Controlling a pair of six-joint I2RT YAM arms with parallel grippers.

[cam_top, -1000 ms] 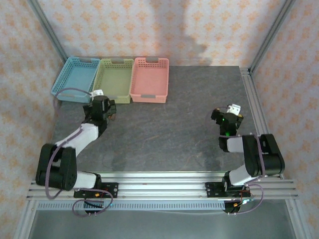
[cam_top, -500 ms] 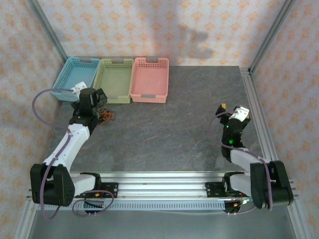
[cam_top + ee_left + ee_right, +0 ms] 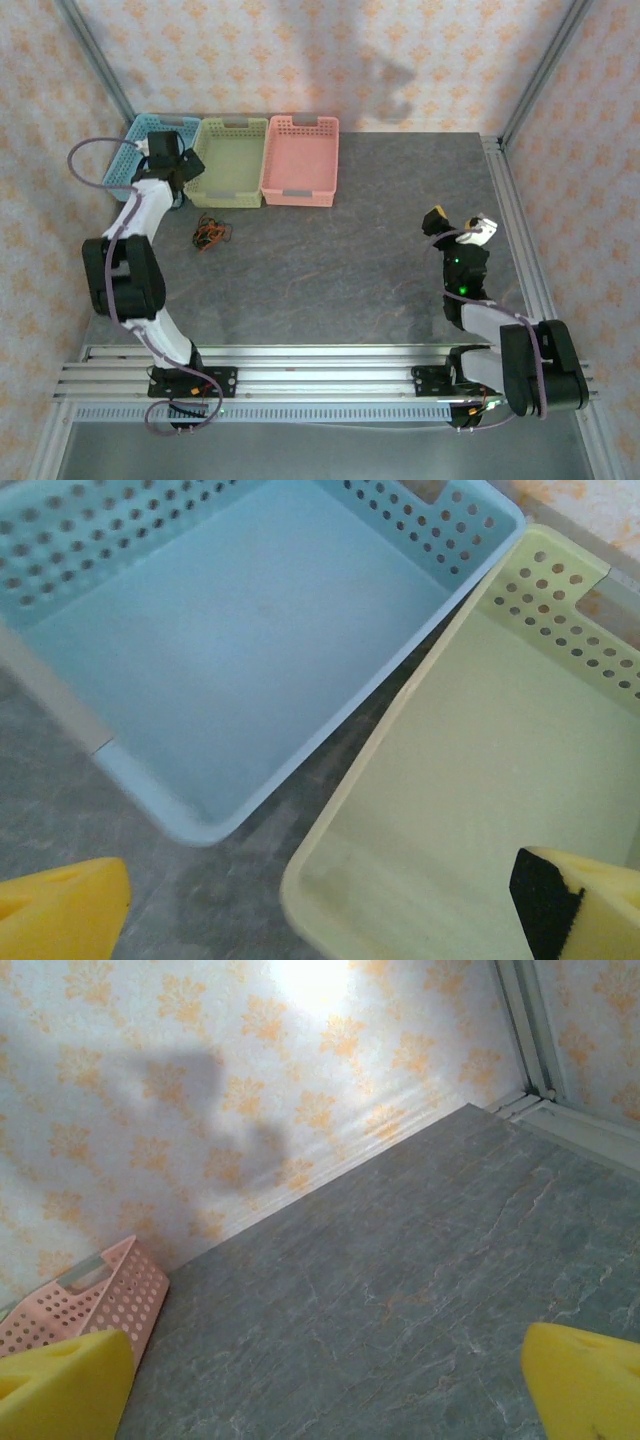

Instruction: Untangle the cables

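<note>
Left pincer [image 3: 318,908] wide, cables [image 3: 210,235] (overhead) well apart

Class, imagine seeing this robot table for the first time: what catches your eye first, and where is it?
A blue basket, green basket and pink basket stand in a row at the far left of the table, with the open left pincer above the first two. A small tangle of cables lies just in front of them, untouched. The open right pincer is at the right.
</note>
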